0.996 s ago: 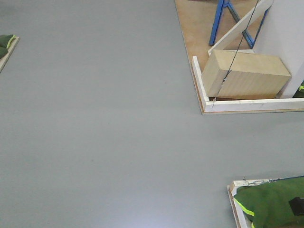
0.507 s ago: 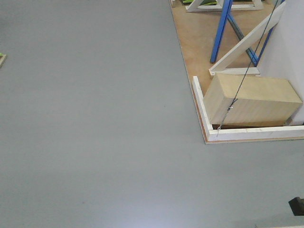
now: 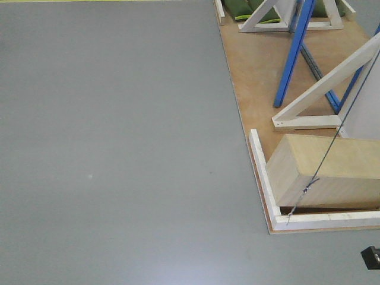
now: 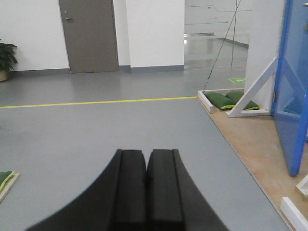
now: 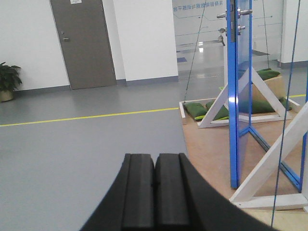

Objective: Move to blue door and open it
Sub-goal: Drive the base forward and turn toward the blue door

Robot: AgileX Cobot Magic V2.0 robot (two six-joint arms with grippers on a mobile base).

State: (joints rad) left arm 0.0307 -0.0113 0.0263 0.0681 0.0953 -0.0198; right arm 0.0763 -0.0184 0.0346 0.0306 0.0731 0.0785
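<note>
The blue door (image 5: 233, 110) stands edge-on to the right in the right wrist view, on a wooden platform (image 5: 211, 149). Its silver lever handle (image 5: 244, 12) shows at the top. In the left wrist view its glossy blue face (image 4: 293, 96) fills the far right. From the front view I see its edge as a blue bar (image 3: 294, 53) at the upper right. My left gripper (image 4: 146, 159) is shut with nothing in it, over grey floor. The right gripper (image 5: 155, 161) is likewise shut and empty, left of the door and well short of it.
A pale wooden box (image 3: 332, 172) lies on the platform inside a white edging board (image 3: 262, 178). White diagonal braces (image 3: 326, 83), a thin blue brace (image 3: 320, 77) and a taut cable (image 3: 341, 127) stand around the door. Green sandbags (image 5: 202, 109) lie behind. A grey wall door (image 4: 89, 33) is far back.
The front view has travelled forward: the box and platform corner slid down and right in the frame, more of the braces came in at the top, and the green bag at lower right dropped out.
</note>
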